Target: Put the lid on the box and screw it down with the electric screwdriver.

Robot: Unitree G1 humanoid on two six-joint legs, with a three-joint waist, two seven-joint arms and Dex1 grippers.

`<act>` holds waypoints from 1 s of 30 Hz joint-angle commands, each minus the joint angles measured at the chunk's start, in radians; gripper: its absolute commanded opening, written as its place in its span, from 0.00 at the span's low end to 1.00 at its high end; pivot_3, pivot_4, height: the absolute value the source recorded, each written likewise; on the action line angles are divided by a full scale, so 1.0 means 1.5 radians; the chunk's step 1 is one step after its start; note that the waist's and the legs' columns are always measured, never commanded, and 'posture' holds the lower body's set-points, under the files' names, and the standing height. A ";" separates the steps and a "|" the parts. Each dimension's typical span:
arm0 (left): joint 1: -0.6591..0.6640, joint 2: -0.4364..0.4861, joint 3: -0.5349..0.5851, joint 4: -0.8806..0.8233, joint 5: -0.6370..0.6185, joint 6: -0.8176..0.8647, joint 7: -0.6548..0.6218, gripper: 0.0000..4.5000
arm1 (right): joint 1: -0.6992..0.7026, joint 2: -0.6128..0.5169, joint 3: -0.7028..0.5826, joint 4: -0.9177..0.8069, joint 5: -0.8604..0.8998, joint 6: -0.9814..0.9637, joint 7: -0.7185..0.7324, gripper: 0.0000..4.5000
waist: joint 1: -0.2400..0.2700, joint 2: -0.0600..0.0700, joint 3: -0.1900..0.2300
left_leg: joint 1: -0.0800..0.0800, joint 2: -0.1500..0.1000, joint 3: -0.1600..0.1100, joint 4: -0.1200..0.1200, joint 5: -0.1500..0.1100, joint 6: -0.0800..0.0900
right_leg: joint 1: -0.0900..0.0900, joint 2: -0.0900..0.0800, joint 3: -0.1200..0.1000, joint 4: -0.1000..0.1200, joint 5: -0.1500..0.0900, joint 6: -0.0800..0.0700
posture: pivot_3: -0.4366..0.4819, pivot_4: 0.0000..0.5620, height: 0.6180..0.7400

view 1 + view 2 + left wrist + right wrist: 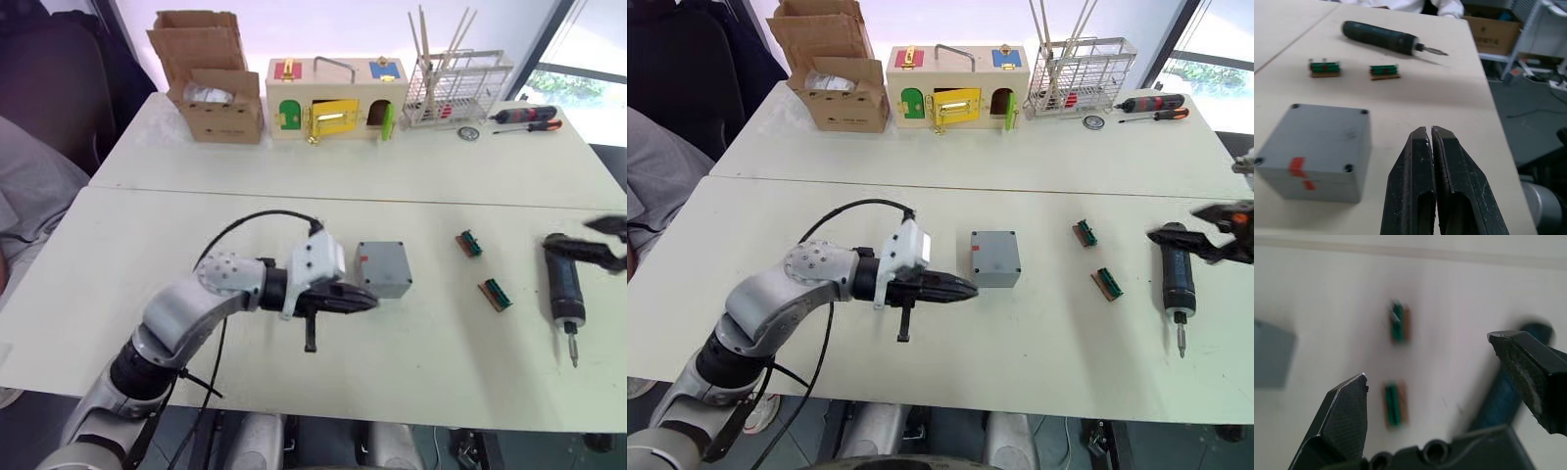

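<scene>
Box and screwdriver on the table

The grey box (383, 268), lid (1326, 133) already on, is sitting upright; the dark screwdriver (565, 285) is lying well apart, bit pointing toward the robot.

Ahead on my worktop (294, 196): cardboard box (211, 83), wooden box (336, 99), wire rack (456, 88), hand screwdrivers (525, 118), two green connectors (482, 269).

Two white tables (323, 147) butted edge to edge, seam running across. Along the far edge: open brown cardboard box (211, 83), wooden box with coloured doors (335, 98), white wire rack (456, 88) holding thin sticks, two red-and-black hand screwdrivers (524, 117) beside it. Window (578, 59) at far right, daylight and greenery outside, dark frame. Dark chair (49, 78) at far left. Left wrist view: grey floor (1528, 112) past the table edge, another cardboard box (1493, 32), cables.
</scene>
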 commanded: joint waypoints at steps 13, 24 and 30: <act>0.015 -0.029 -0.061 -0.049 0.051 -0.021 0.035 0.02 | -0.336 0.053 0.390 0.363 -0.213 0.083 0.214 1.00 | -0.013 0.001 0.000 | -0.002 0.000 0.001 0.000 0.002 -0.003 | -0.002 0.000 0.001 -0.001 0.000 0.000 | 0.48 0.27 0.91; 0.037 -0.046 -0.072 -0.069 0.054 0.009 0.084 0.02 | -0.538 0.202 0.518 0.649 -0.417 -0.036 0.261 1.00 | -0.012 0.002 0.000 | -0.002 -0.001 0.001 0.000 0.002 -0.003 | -0.003 0.000 0.000 -0.001 0.001 0.002 | 0.48 0.27 0.91; 0.047 -0.043 -0.082 -0.078 0.066 0.020 0.108 0.02 | -0.565 0.262 0.546 0.733 -0.498 -0.089 0.278 0.75 | -0.012 0.002 0.000 | -0.002 -0.001 0.001 0.000 0.002 -0.004 | -0.003 0.000 0.000 0.000 0.001 0.002 | 0.48 0.27 0.91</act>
